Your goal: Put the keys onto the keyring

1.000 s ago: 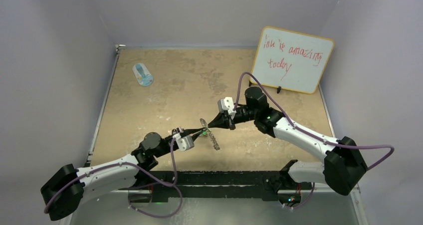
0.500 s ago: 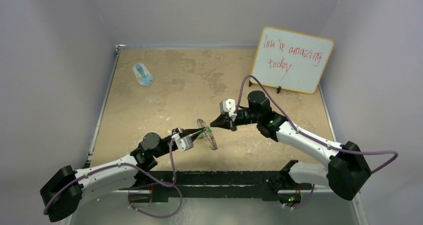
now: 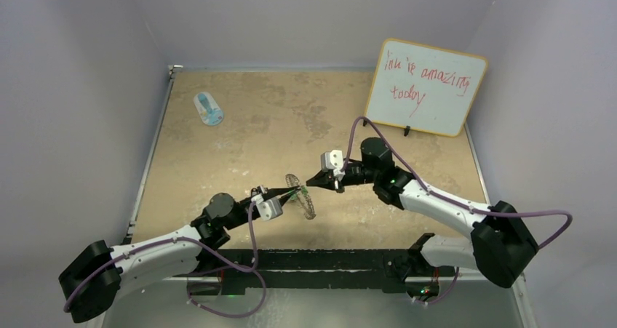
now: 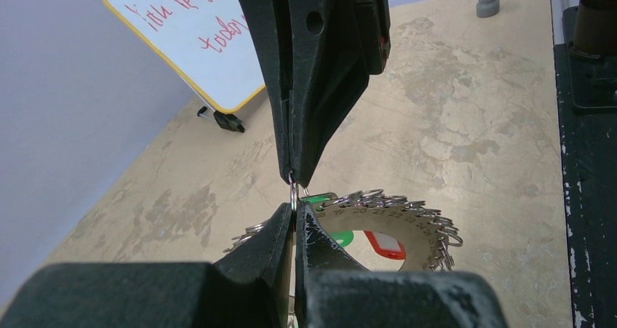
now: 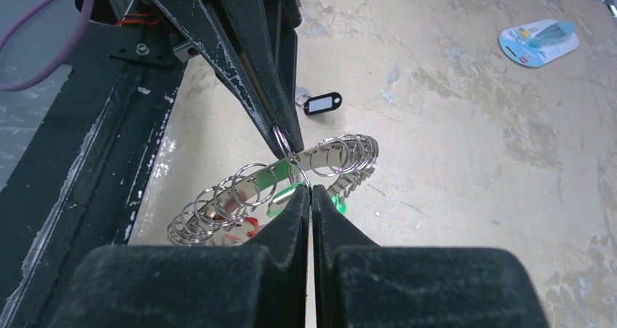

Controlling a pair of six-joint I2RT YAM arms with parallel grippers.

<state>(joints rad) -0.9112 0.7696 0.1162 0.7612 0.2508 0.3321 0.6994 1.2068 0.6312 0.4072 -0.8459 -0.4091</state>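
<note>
The keyring (image 3: 302, 196), a flat silver ring with wire loops round its rim, is held tilted up off the table between both grippers. My left gripper (image 3: 295, 190) is shut on one small wire loop (image 4: 292, 193) at the rim. My right gripper (image 3: 310, 183) is shut on the same loop from the other side, tip to tip (image 5: 311, 190). A green-tagged key (image 5: 287, 197) hangs at that loop. A red-tagged key (image 4: 384, 245) shows through the ring's hole. A black-tagged key (image 5: 320, 102) lies on the table behind the left fingers (image 5: 280, 135).
A blue-and-white oval object (image 3: 209, 108) lies at the far left of the tan table. A small whiteboard (image 3: 426, 86) with red writing stands at the back right. The black front rail (image 3: 327, 259) runs along the near edge.
The right gripper has shifted a little down. The keyring has turned between the tips and now shows more of its round face.
</note>
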